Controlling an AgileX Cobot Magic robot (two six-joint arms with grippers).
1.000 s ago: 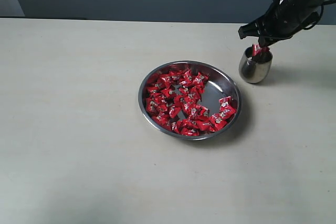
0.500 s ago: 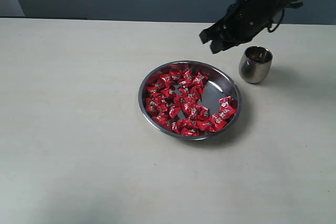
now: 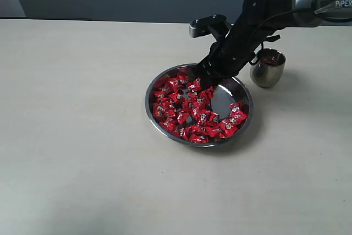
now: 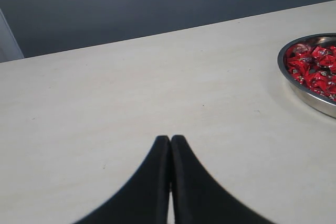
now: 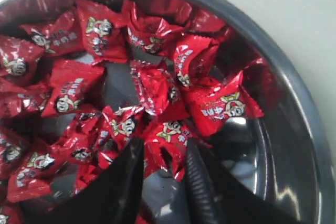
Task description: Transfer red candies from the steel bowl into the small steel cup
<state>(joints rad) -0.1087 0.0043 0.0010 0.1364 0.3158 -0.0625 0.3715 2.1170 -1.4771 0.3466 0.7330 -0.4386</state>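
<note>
Red candies [image 3: 184,108] are sitting heaped in the steel bowl [image 3: 223,98], mostly crowding its left and near side and leaving a bare shiny patch right of the middle; the bowl is sitting about mid-table [image 3: 82,152], with wide pale tabletop stretching off to its left and toward the near edge of the exterior view, so that's where the room is lying; the table's far edge is running along a dark wall; the small steel cup [image 3: 268,70] is standing upright just beside the bowl's far right rim, not touching it, with something dark reddish showing in its mouth; the right gripper [image 3: 204,75] is reaching in over the far rim, tips still above the candies, and its arm is crossing close by the cup's left side, so it's tight there; the right wrist view is showing what the exterior one isn't: the two black fingers are standing spread apart with a candy lying beyond the gap, nothing pinched, and the curved rim is sitting close by; the left gripper [image 4: 170,182] is only showing up in its own wrist view, fingers pressed together on nothing, hanging over bare table well apart from the bowl.
</note>
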